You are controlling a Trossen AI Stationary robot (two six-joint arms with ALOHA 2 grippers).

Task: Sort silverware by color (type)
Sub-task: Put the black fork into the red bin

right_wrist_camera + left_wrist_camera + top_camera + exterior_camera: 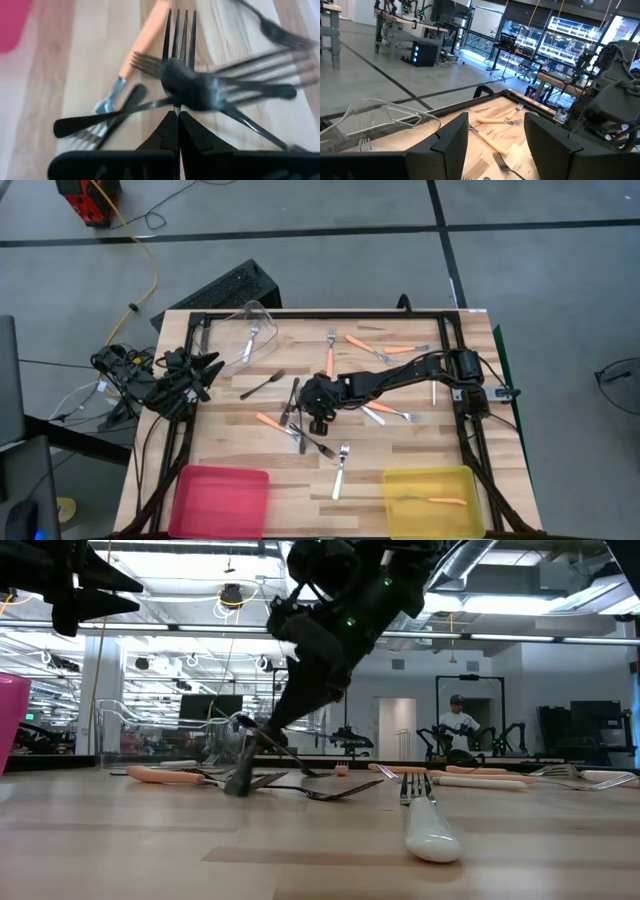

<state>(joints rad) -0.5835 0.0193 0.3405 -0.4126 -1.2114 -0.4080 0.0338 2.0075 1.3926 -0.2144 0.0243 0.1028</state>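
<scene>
Contact is seen at the right end effector, whose fingers are clenched on the neck of a slim dark grey fork; the fork's long axis runs straight ahead of the fingertips, tines pointing away. In the high view that end effector is placed over the middle of the wooden tabletop, above a loose heap of dark forks, and it is by far the nearer arm to that heap. Just beside the held fork an orange-handled fork with a silver head lies slanted, and another dark fork crosses beneath; whether the held fork is clear of them cannot be told, so a snag is judged possible on lifting. Farther off, the pink plastic bin and yellow plastic bin stand at the tabletop's near edge. At the left edge, well apart, the left end effector waits released near a clear plastic bin.
</scene>
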